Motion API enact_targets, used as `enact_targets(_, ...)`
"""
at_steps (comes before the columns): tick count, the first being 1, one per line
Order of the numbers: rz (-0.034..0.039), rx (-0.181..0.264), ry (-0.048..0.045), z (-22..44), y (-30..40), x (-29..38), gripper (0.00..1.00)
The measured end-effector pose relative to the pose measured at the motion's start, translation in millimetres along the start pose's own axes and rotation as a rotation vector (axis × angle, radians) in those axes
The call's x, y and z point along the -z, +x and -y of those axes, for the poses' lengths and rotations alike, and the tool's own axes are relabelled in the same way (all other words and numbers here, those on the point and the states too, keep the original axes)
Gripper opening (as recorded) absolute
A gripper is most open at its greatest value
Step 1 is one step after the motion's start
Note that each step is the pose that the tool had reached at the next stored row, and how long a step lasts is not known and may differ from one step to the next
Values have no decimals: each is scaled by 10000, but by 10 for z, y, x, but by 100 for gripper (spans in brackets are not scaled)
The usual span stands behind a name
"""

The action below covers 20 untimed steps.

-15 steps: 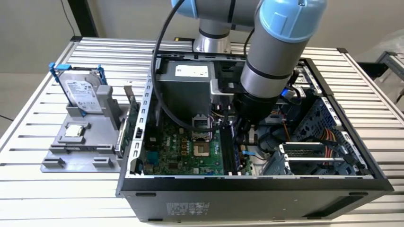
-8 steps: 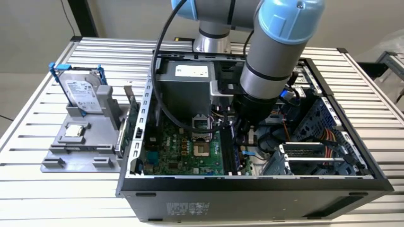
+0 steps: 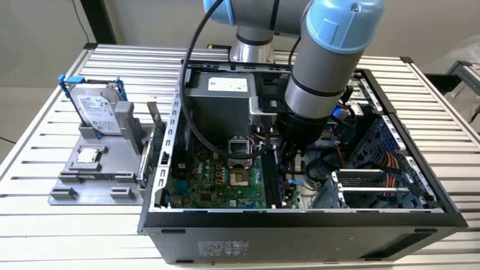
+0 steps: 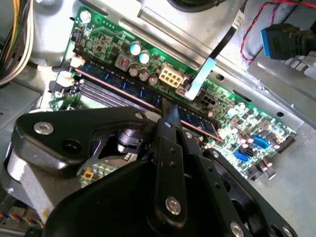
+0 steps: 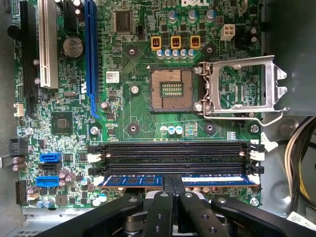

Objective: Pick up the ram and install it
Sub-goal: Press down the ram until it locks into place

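I've got the claw (image 5: 173, 190) down inside the case (image 3: 300, 216), fingers pinched thin on the ram (image 5: 131, 180), which stands in the nearest memory slot on the motherboard (image 5: 128, 118); whether it's fully clicked home I can't tell.

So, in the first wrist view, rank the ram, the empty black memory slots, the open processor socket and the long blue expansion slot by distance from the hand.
1. ram, at the hand.
2. empty memory slots, just beyond it.
3. processor socket, mid-board.
4. blue expansion slot, far corner.
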State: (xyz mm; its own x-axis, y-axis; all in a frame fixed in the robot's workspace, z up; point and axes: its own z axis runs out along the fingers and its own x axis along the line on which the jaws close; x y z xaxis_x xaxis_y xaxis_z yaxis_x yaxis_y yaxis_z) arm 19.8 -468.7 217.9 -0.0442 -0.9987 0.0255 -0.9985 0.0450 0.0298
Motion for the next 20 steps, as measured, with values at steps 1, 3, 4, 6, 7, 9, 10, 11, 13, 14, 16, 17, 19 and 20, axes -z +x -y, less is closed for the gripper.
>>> enact_targets(1,1,0,0,0,-1,-1,0)
enact_targets(3,2,0,0,0,-1,-1,0)
enact_targets(4,2,0,0,0,-1,-1,0)
enact_targets(6,4,0,1,0,-1,4,0)
enact_targets(7,5,0,-2,0,-1,11,0)
enact_targets(9,30,0,-8,0,-3,37,0)
enact_targets(10,37,0,-8,0,-4,48,0)
enact_targets(11,14,0,-13,-1,-1,74,0)
enact_targets(13,8,0,-18,-2,2,123,0)
enact_targets(14,7,0,-19,-3,2,139,0)
enact_targets(16,6,0,-24,-4,3,166,0)
enact_targets(17,5,1,-28,-4,4,183,0)
enact_targets(19,5,1,-31,-5,4,210,0)
enact_targets(20,5,0,-30,-5,5,225,0)
